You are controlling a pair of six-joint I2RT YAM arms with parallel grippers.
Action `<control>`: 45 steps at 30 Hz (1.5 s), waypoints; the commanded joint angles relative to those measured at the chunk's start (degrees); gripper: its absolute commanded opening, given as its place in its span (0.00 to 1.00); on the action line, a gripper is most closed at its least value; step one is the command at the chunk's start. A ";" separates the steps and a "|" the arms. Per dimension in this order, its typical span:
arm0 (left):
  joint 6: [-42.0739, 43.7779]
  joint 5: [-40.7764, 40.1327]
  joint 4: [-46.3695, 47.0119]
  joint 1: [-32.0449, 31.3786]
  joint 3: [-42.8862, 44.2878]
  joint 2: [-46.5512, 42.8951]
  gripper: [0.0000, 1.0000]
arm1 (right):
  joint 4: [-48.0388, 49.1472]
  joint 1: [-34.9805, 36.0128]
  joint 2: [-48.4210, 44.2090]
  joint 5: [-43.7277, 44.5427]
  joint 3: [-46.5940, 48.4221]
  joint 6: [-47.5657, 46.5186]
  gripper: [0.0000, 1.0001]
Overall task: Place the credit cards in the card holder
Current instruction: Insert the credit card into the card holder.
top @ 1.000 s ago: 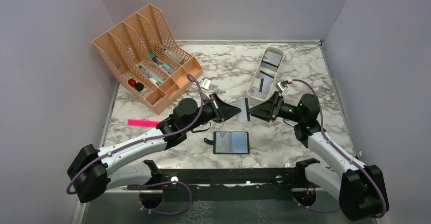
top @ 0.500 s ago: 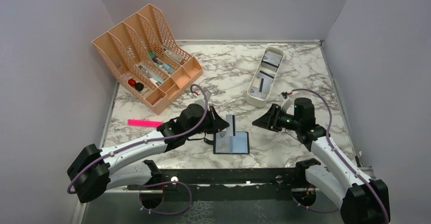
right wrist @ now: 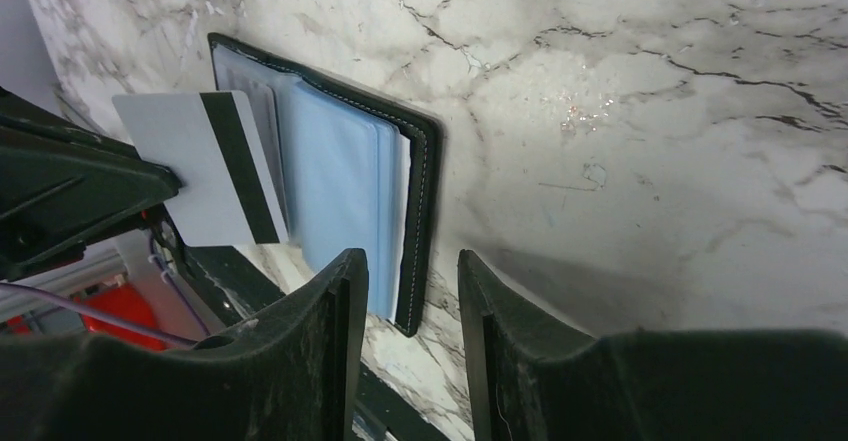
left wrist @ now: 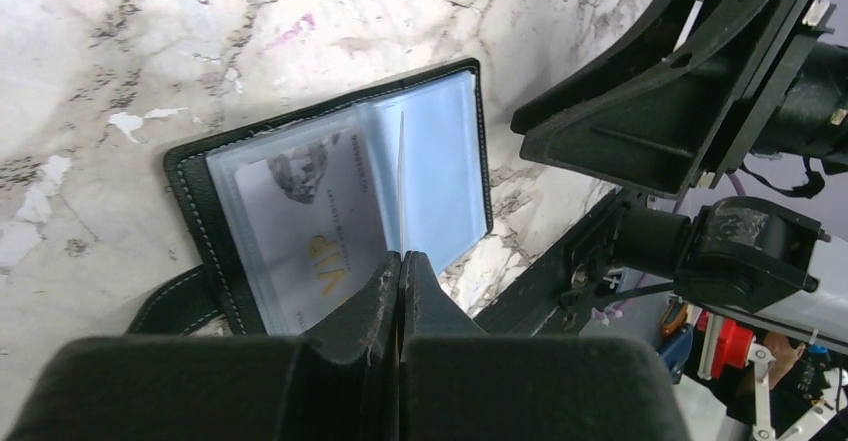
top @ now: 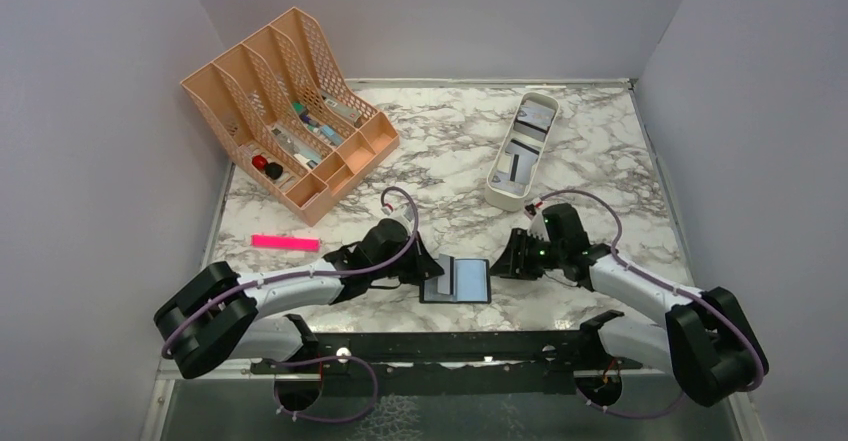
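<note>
Once aloft, card (right wrist: 195, 166) over holder (right wrist: 340, 176)

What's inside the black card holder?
A grey card marked VIP sits in a clear sleeve of the card holder. The bluish sleeves beside it show no card, but stacked pages hide whatever lies behind them.

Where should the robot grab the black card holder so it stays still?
Grip the card holder by its right cover's outer edge, probably coming in low from the right. It lies open and flat, so only that thin rim can be pinched, and the left gripper holds a card over the other side.
</note>
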 commanded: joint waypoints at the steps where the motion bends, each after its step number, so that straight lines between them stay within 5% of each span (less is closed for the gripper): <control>1: -1.59 2.71 5.19 1.13 -1.67 1.51 0.00 | 5.84 2.25 2.89 3.34 -0.86 0.29 0.42; 45: -10.73 4.24 17.65 1.14 -8.78 5.55 0.00 | 14.44 7.60 7.79 2.71 -5.57 3.82 0.18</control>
